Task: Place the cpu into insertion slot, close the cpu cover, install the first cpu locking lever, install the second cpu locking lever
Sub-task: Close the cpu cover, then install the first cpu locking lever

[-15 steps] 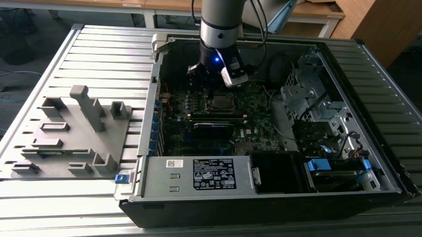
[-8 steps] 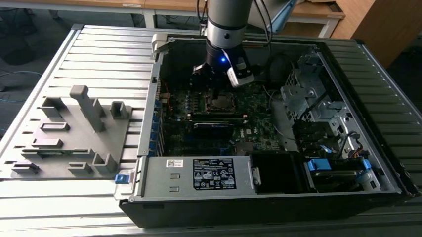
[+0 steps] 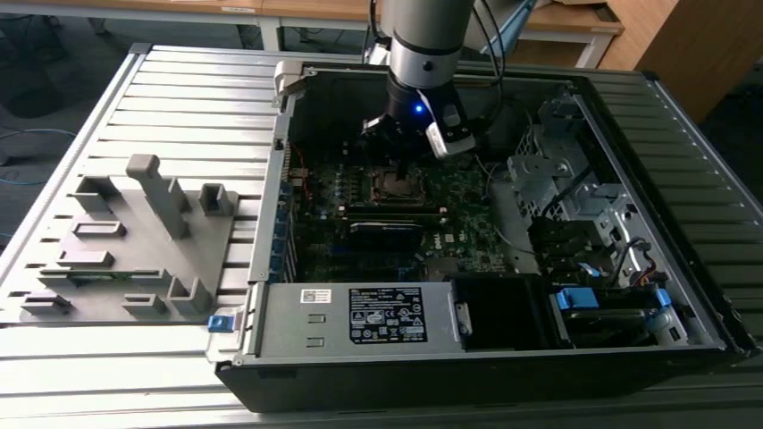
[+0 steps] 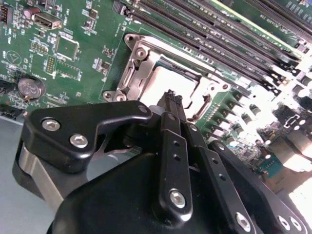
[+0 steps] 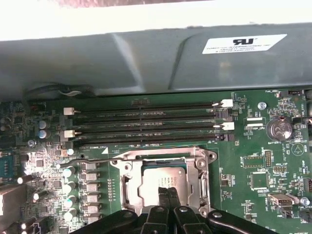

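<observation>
Silver-grey cpu [image 5: 156, 176] lies in the insertion slot [image 5: 127, 190] right beneath the gripper [image 5: 168, 190] (fingers pressed together, tips on its top).

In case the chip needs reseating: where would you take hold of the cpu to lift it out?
Probably by two opposite edges, from straight above. The cpu lies flat with the cpu cover framing it, so its top face is what's exposed; the edges look boxed in, so the frame likely needs lifting first.

A grey slatted table [image 3: 179, 89] fills the exterior view. Wooden desks [image 3: 310, 9] stand at twelve o'clock. Dark floor [image 3: 48, 63] shows at ten.
</observation>
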You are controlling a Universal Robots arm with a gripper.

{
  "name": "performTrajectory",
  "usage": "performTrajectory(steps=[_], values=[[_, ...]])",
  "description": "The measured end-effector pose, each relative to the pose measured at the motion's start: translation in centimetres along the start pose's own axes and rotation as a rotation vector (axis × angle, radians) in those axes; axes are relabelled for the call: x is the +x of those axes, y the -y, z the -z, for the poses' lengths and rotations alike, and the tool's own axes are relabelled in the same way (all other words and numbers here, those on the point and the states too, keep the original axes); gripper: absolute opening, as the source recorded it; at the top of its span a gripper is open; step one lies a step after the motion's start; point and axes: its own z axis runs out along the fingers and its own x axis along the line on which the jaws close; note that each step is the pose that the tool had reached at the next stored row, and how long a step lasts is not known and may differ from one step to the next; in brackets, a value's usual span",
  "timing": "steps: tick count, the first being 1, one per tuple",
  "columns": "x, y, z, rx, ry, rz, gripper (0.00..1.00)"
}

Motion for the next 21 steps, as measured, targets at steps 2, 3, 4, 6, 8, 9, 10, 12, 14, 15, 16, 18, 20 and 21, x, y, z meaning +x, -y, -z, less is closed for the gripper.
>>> performTrajectory(steps=[2, 3, 4, 6, 8, 9, 10, 12, 14, 15, 16, 18, 20, 21], values=[[0.0, -0.01, 0.05, 0.0002, -0.0001, 0.0, 0.11], [0.0, -0.01, 0.11, 0.0002, 0.0, 0.0, 0.11], [0.0, -0.01, 0.19, 0.0, 0.0, 0.0, 0.11], [0.0, -0.02, 0.31, 0.0, 0.0, 0.0, 0.11], [0.0, -0.02, 0.39, 0.0, 0.0, 0.0, 0.11], [0.0, -0.02, 0.46, 0.0, 0.0, 0.0, 0.11], [0.0, -0.02, 0.47, 0.0, 0.0, 0.0, 0.11], [0.0, -0.02, 0.51, 0.0003, -0.0001, 0.0, 0.11], [0.0, -0.02, 0.59, 0.0002, -0.0001, 0.0, 0.11], [0.0, -0.03, 0.63, 0.0, 0.0001, 0.0, 0.11], [0.0, -0.03, 0.69, 0.0001, 0.0, 0.0, 0.11], [0.01, -0.03, 0.84, 0.0, 0.0, 0.0, 0.11], [0.01, -0.04, 0.94, 0.0, 0.0, 0.0, 0.11], [0.01, -0.04, 0.98, 0.0, 0.0, 0.0, 0.11]])
